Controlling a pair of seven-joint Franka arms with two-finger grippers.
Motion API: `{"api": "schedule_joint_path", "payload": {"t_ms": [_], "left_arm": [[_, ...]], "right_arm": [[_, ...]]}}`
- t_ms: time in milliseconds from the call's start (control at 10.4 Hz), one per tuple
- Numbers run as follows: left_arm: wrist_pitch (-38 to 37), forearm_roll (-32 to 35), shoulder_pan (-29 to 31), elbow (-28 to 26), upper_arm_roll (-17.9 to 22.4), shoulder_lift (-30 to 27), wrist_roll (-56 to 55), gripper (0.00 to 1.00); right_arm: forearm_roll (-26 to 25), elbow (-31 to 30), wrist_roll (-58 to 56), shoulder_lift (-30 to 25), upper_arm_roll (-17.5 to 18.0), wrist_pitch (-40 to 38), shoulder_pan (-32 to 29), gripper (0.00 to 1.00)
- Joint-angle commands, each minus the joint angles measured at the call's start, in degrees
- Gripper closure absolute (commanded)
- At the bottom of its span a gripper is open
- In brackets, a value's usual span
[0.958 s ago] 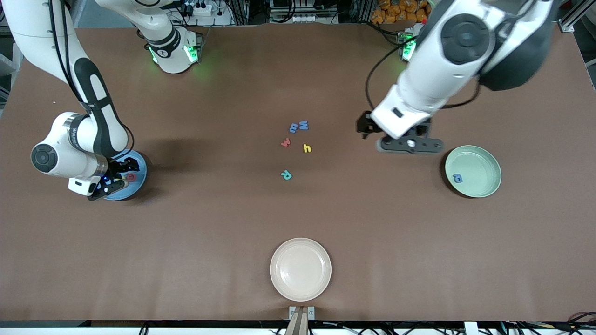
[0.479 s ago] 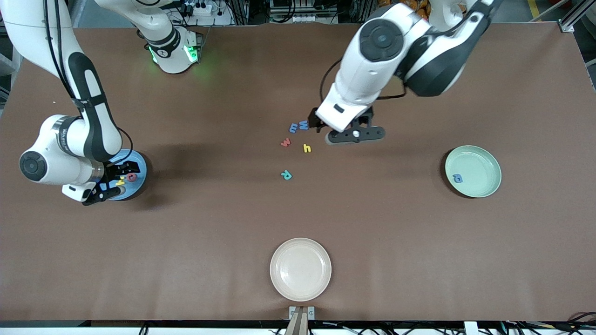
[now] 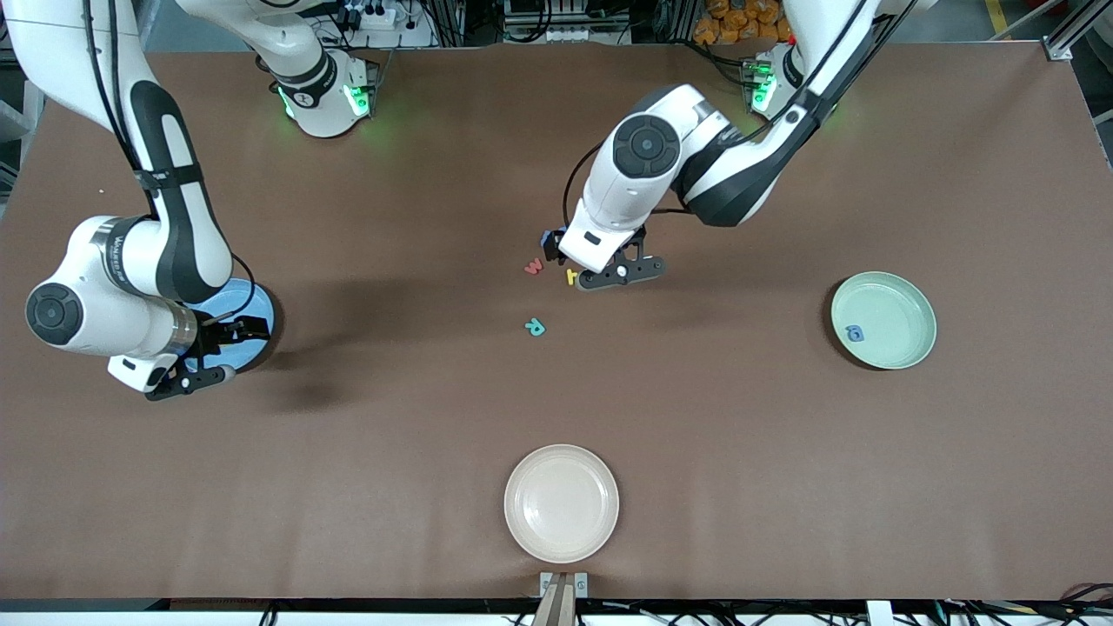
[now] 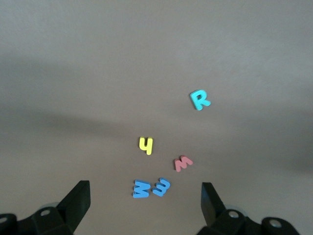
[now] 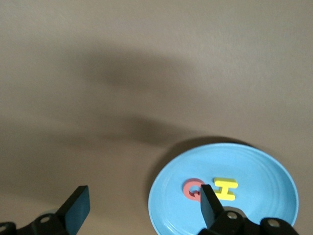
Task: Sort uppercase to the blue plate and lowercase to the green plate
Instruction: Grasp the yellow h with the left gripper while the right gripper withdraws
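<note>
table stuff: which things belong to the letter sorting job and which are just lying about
Job:
blue plate with yellow H and red Q
green plate with blue a
R, W, m, h, w

Lying about:
cream plate

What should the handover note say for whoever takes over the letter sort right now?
Left gripper: open, empty, over the letter cluster at mid-table.
Right gripper: open, empty, over the blue plate.
Done: yellow H and red Q in the blue plate; blue a in the green plate.
Left: R and W to blue; h, w, m to green.
</note>
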Motion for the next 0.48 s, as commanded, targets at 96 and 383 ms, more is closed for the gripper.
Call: {"api": "schedule_joint_path", "payload": {"t_ms": [96,383], "left_arm": [[4.0,4.8,-1.2,-7.2,0.2,-1.7,-0.4,0.0],[6.5,12.7,-4.4,-6.4,0.2,3.0,-0.2,0.0]], "right_arm": [[0.5,1.1,0.3,-0.9,0.1,1.3,2.5,0.0],[0.9,1.1,5.2,-0.6,2.7,2.3,4.8,0.0]]}}
